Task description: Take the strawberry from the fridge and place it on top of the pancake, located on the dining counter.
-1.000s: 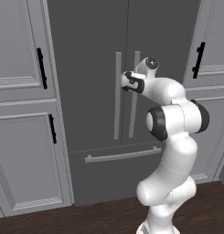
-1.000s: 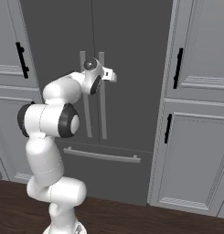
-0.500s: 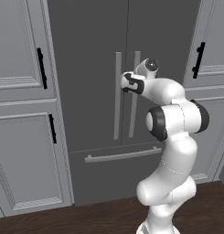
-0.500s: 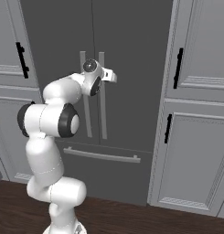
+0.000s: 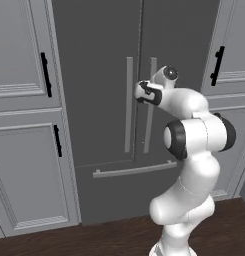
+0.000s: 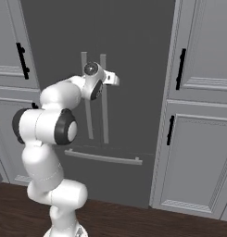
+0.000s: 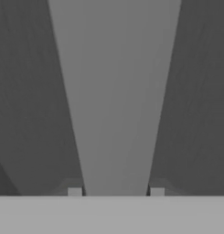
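Hand view shows the jaws pinching a fridge (image 5: 104, 75) bar handle (image 7: 114, 100); base views add the closed left door and the right one just ajar.

dark-grey fridge (image 5: 99, 75) with paler grey bar handles (image 5: 129, 110) (cabinets (image 5: 24, 165) lighter grey, black handles).

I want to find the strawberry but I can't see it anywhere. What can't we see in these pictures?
- Inside of the fridge: the left door is closed and the right one only just ajar in both base views, so any strawberry in there is hidden.
- Top of the fridge: cut off by the upper edge in both base views.
- The pincer in the hand view: its tips barely peek up either side of the grey handle; the bar between them hides how they touch it.
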Controlling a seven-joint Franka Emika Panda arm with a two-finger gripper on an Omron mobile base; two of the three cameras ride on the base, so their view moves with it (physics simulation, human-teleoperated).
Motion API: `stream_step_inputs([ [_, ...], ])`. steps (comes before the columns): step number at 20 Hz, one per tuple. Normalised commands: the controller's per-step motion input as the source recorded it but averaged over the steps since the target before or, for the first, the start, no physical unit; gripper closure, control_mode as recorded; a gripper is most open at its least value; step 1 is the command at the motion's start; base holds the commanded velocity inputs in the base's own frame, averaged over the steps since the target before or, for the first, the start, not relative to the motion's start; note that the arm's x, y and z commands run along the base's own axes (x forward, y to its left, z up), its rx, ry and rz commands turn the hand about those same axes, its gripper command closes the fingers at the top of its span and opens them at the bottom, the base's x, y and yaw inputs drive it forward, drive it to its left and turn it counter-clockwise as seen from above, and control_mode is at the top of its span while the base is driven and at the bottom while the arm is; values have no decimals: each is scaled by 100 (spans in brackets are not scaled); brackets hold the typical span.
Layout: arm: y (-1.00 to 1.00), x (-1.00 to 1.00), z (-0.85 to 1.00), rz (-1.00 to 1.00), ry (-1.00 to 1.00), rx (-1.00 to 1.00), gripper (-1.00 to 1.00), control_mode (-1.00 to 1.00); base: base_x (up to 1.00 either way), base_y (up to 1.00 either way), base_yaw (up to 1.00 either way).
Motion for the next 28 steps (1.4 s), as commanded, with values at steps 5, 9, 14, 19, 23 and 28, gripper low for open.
stream_step_inputs([
  [5, -72, -85, 0, 0, 0, 4, 100, -100, 0, 0, 0],
  [9, -98, -99, 0, 0, 0, 6, 100, -100, 0, 0, 0],
  [14, -100, -100, 0, 0, 0, 8, 100, -100, 0, 0, 0],
  [19, -100, -83, 0, -11, 8, 6, 100, -100, 0, 0, 0],
  [23, -100, -50, 0, -16, 13, 7, 100, -100, 0, 0, 0],
  [28, -100, -27, 0, -13, 15, 4, -100, -100, 0, 0, 0],
])
